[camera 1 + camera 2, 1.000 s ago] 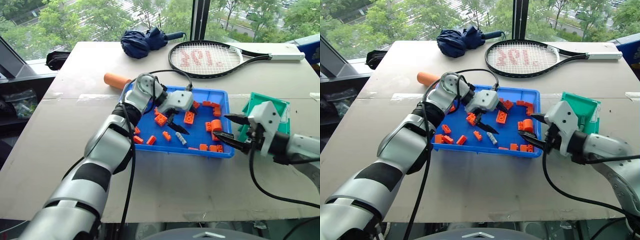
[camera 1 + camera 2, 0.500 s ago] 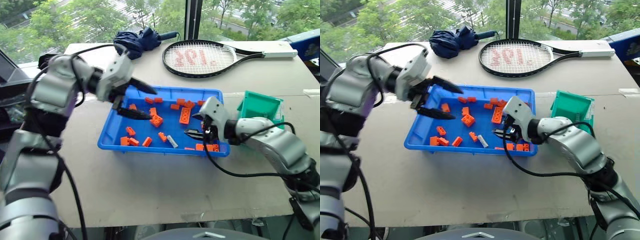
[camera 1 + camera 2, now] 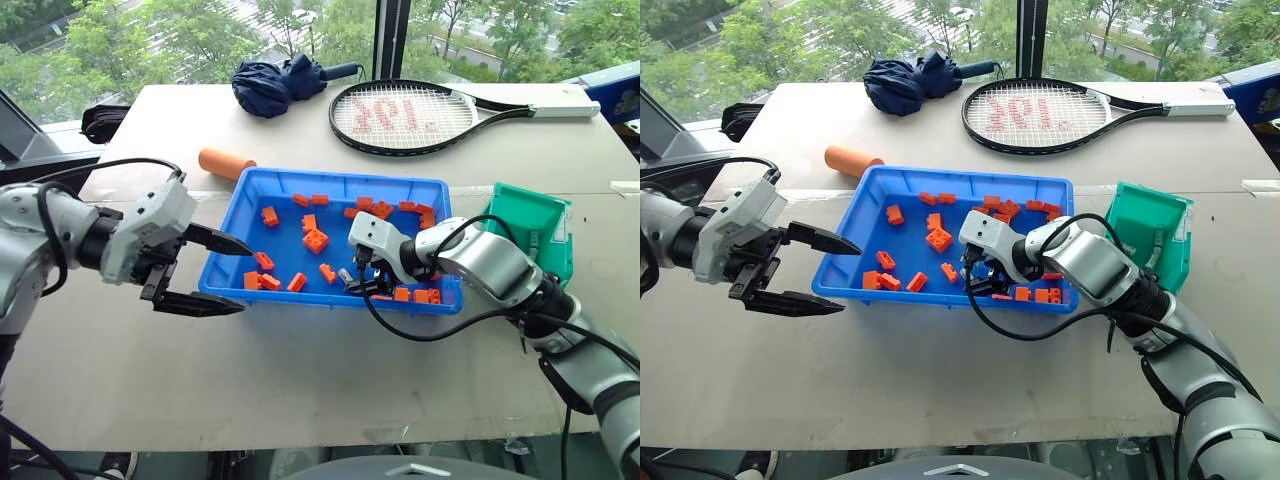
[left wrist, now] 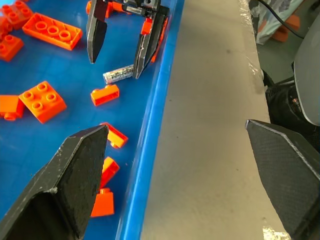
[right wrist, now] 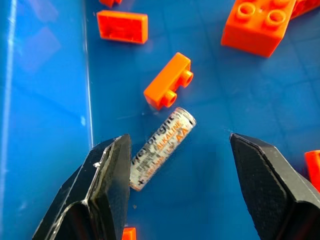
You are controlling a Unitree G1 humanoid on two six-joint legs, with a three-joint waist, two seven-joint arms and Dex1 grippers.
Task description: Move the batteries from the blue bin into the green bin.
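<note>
In the head views, the right gripper (image 3: pixel 358 283) is lowered into the blue bin (image 3: pixel 240 206) near its front wall, its jaws partly open and holding nothing, with one battery (image 3: pixel 345 276) lying on the bin floor at its fingertips. The left gripper (image 3: pixel 222 272) hangs outside the bin, just beside its left wall, jaws wide apart and empty. The green bin (image 3: pixel 553 222) stands well to the far side of the right arm; one pale cylinder, possibly a battery, appears to lie inside it, though this cannot be confirmed. In the left wrist view, the battery lies beside one of the right gripper's fingers, still on the blue floor, close to an orange brick (image 4: pixel 104 94). In the right wrist view, the battery lies between the open fingers, nearer one of them, not yet gripped. Count: one battery visible in the blue bin, roughly twenty orange bricks, two bins. Judged progress: this battery remains to be gripped, carried and dropped.
</note>
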